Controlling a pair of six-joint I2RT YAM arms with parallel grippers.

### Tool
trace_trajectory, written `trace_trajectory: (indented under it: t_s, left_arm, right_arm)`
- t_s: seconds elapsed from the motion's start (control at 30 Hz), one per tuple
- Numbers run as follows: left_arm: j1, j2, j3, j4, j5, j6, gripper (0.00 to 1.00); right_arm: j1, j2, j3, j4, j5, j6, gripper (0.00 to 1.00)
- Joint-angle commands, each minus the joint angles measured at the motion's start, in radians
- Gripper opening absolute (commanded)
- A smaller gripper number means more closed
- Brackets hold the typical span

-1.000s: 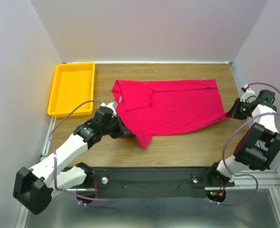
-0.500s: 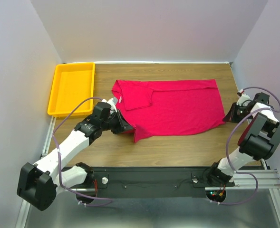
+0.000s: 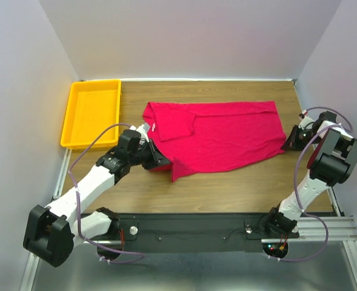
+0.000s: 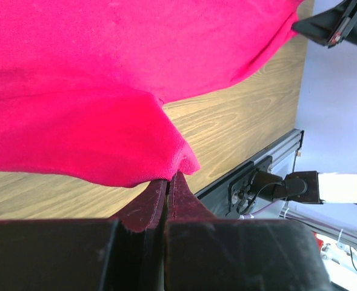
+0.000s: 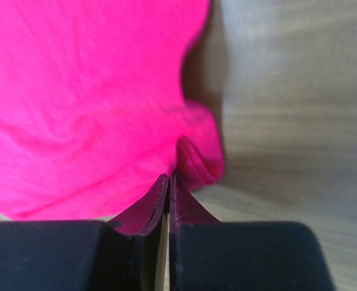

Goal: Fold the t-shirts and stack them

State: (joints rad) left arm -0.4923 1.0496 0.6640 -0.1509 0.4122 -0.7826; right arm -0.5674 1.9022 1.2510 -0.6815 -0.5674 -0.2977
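Top external shows the t-shirt (image 3: pixel 226 136) spread on the desk (image 3: pixel 239 188). I have left tool (image 4: pixel 168 177) and right tool (image 5: pixel 168 177) pinched shut on opposite ends of its near edge, so I can lift it evenly.

Left gripper (image 3: pixel 162 161), right gripper (image 3: pixel 285 144) at opposite edges of red t-shirt (image 3: pixel 226 136)

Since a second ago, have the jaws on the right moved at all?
Yes. The right gripper, jaws shut on the red t-shirt, has slid slightly toward the yellow tray.
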Motion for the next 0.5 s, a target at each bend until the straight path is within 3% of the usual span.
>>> trace_trajectory:
  t_s: [0.0,0.13,0.3,0.47]
  left_arm:
    - [0.009,0.001,-0.010,0.056,0.027,0.022,0.00]
    - [0.011,0.013,-0.015,0.065,0.040,0.025,0.00]
    - [0.014,0.029,-0.029,0.085,0.054,0.025,0.00]
    - [0.021,0.046,-0.037,0.096,0.059,0.031,0.00]
  right_arm:
    - [0.015,0.004,0.079,-0.016,-0.040,0.084,0.08]
    - [0.018,-0.003,0.134,-0.055,-0.058,0.112,0.10]
    - [0.021,-0.011,0.157,-0.081,-0.084,0.132,0.20]
    - [0.044,0.015,0.185,-0.085,-0.150,0.161,0.42]
